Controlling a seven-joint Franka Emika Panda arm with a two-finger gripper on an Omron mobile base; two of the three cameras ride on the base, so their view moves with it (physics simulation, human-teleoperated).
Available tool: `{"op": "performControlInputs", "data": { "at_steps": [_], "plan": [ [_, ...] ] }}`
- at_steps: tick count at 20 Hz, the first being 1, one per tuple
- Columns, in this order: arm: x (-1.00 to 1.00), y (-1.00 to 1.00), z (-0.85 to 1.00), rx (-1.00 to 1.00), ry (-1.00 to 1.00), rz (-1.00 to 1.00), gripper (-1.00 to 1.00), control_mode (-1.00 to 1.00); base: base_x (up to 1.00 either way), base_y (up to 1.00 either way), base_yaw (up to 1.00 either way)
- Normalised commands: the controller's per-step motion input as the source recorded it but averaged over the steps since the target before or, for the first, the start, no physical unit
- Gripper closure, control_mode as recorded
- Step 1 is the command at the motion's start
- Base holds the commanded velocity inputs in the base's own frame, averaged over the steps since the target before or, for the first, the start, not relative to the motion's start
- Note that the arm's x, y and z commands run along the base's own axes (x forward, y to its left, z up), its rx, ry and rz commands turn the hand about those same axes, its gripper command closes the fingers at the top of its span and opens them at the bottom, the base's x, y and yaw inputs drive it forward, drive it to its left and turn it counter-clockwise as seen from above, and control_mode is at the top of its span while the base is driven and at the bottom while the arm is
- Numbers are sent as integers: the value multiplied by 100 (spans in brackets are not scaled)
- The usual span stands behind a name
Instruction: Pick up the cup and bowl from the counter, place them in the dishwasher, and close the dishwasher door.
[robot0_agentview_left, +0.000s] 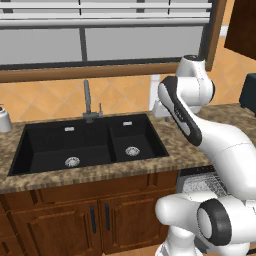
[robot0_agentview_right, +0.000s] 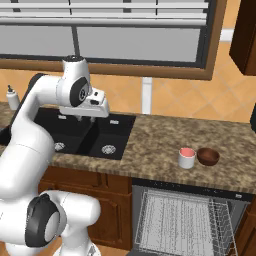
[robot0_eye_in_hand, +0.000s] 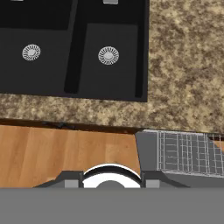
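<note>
Table (robot0_agentview_right: 160, 142): long brown-speckled granite top over brown wooden cabinets (robot0_agentview_left: 95, 217), running beneath a wide window (robot0_agentview_left: 100, 37).
Sink (robot0_agentview_left: 90, 142): black double basin set into the table, larger bowl on the left, smaller on the right, a round drain in each; a grey tap (robot0_agentview_left: 88, 102) stands behind the divider.
Cup (robot0_agentview_right: 187, 158): small, pale, pink inside, upright on the table to the right of the sink, above the dishwasher.
Bowl (robot0_agentview_right: 208, 156): dark brown, upright, just beside the cup on its right; whether the two touch cannot be told.
Dishwasher (robot0_agentview_right: 185, 220): built in under the table below the cup and bowl; dark top strip, pale wire rack (robot0_agentview_right: 180, 222) drawn forward and in plain sight, so it stands open.
Dishwasher door: the grey panel itself can be seen, lowered beneath the rack.
Arm (robot0_agentview_right: 45, 110): white, raised over the sink area, wrist held above the right basin.
Gripper (robot0_agentview_right: 85, 119): hangs above the sink, well apart from cup and bowl; its fingers are spread, with a clear gap between them.
Bottle (robot0_agentview_right: 12, 97): small and pale, at the far left of the table.
</note>
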Motion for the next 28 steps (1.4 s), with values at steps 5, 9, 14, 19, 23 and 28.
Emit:
{"op": "performControlInputs", "data": {
  "at_steps": [5,9,14,19,23,28],
  "plan": [
    [0,-37,0,0,0,-1,-100,-100,0,0,0],
    [0,-87,0,2,0,-5,-100,-100,0,0,0],
    [4,-100,-2,1,3,-15,-100,-100,0,0,0],
    [23,-99,-27,0,9,-22,-100,-100,0,0,0],
    [38,-93,-34,0,12,-26,-100,-100,0,0,0],
    [33,-76,-36,0,4,-25,-100,-100,0,0,0]
  ]
}}
